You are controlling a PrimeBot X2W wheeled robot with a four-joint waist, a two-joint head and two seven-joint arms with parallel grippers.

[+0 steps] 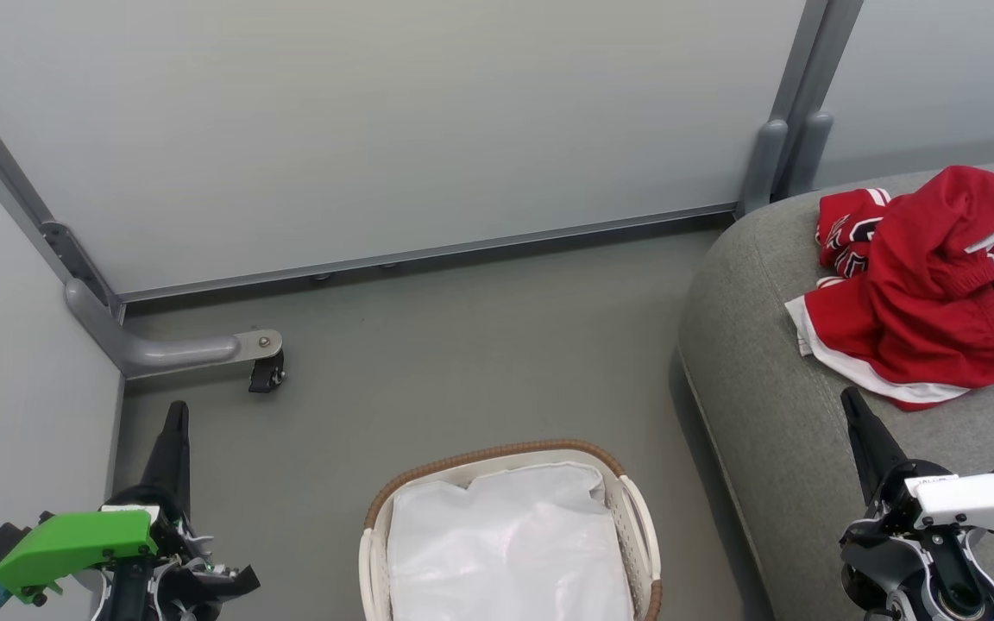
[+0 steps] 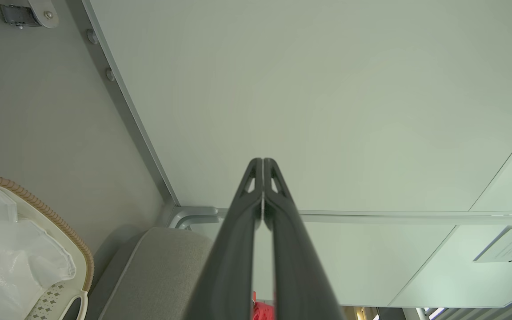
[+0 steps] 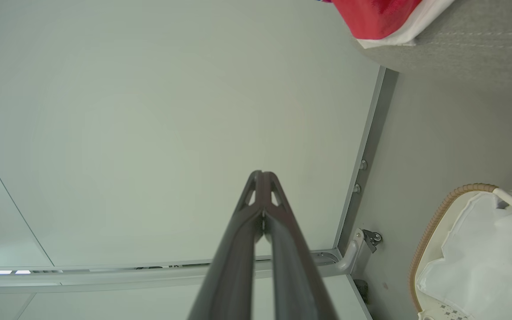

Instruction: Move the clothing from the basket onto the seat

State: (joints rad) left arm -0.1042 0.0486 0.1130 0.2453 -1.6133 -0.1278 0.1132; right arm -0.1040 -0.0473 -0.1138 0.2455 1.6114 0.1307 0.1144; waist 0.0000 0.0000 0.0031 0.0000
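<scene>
**Clothing on the seat, basket down to its liner, both grippers empty**

Clothing (image 1: 920, 293): two red garments in one crumpled heap on the seat (image 1: 764, 448), near its rounded front corner and well apart from the basket (image 1: 497, 455). The numbered jersey (image 1: 849, 231) lies at the back of the heap, partly under the plain red piece (image 1: 911, 345), whose white hem band fans out toward the seat's edge. The basket stands on the floor (image 1: 462, 345), just beside the seat. Inside it I see just the white liner (image 1: 506, 535), no red. Task judged done or all but done.

Handling, as a judgement: thin sports fabric, so light, limp and a bit slick. It won't break, but it will drape and trail when lifted. Pinch a raised fold or ridge near the top of the heap, not the flat hem, which sits tight on the cushion. The two pieces overlap, so a single pinch may drag both.

Left gripper (image 1: 176, 414): fingers pressed together at the tips, nothing between them. It hangs over the floor to the basket's left and touches nothing.

Right gripper (image 1: 851, 398): fingers together too, and empty. It sits above the seat cushion with its tip just short of the white hem. Contact with the fabric can't be told from the head view. The right wrist view shows the tips against the bare wall panel (image 3: 171, 111).
</scene>
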